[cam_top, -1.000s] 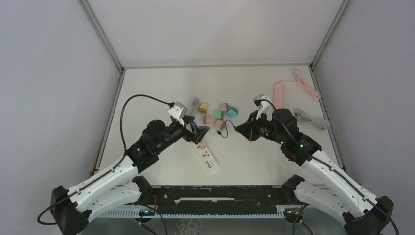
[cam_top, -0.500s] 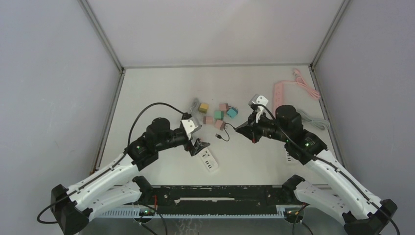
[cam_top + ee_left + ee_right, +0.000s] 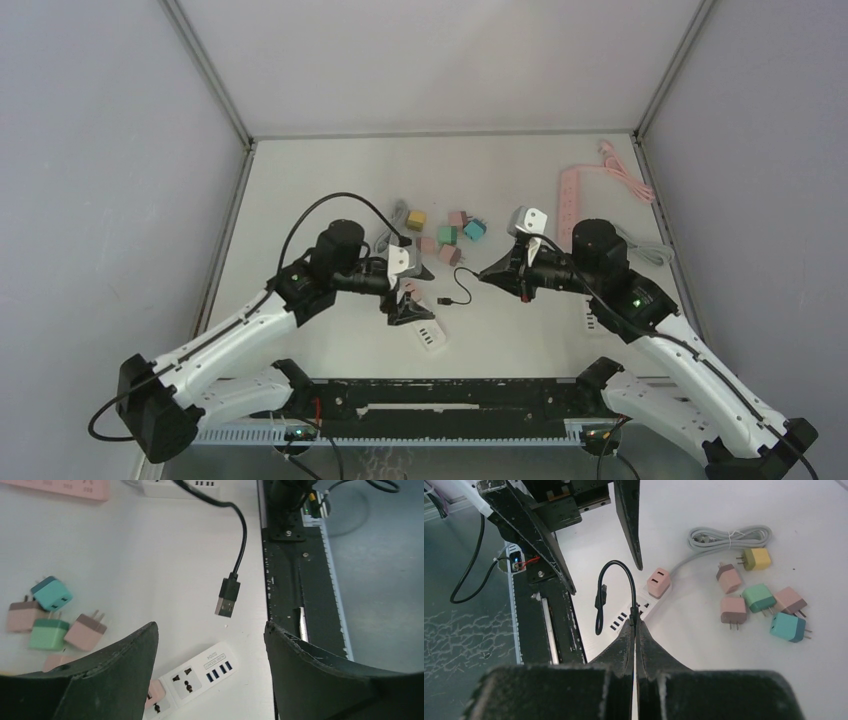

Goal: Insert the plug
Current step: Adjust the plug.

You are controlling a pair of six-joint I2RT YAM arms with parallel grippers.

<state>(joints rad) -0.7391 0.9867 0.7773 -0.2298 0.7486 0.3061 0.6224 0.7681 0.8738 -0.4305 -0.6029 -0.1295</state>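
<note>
In the last second the left pincer [image 3: 408, 292] has swung round from the far end of the white power strip [image 3: 426, 331] and now hangs over it, jaws wide and empty. The right pincer [image 3: 484, 274], clamped shut on the black USB cable [image 3: 463, 287], has carried the plug [image 3: 443, 301] higher above the strip. A handover of the plug looks near, while the strip lies unheld. It sits by the tabletop's [image 3: 330, 180] near edge, beside the black base rail [image 3: 450, 395]. Bare tabletop lies to its right, and small chargers [image 3: 447, 235] crowd behind.
</note>
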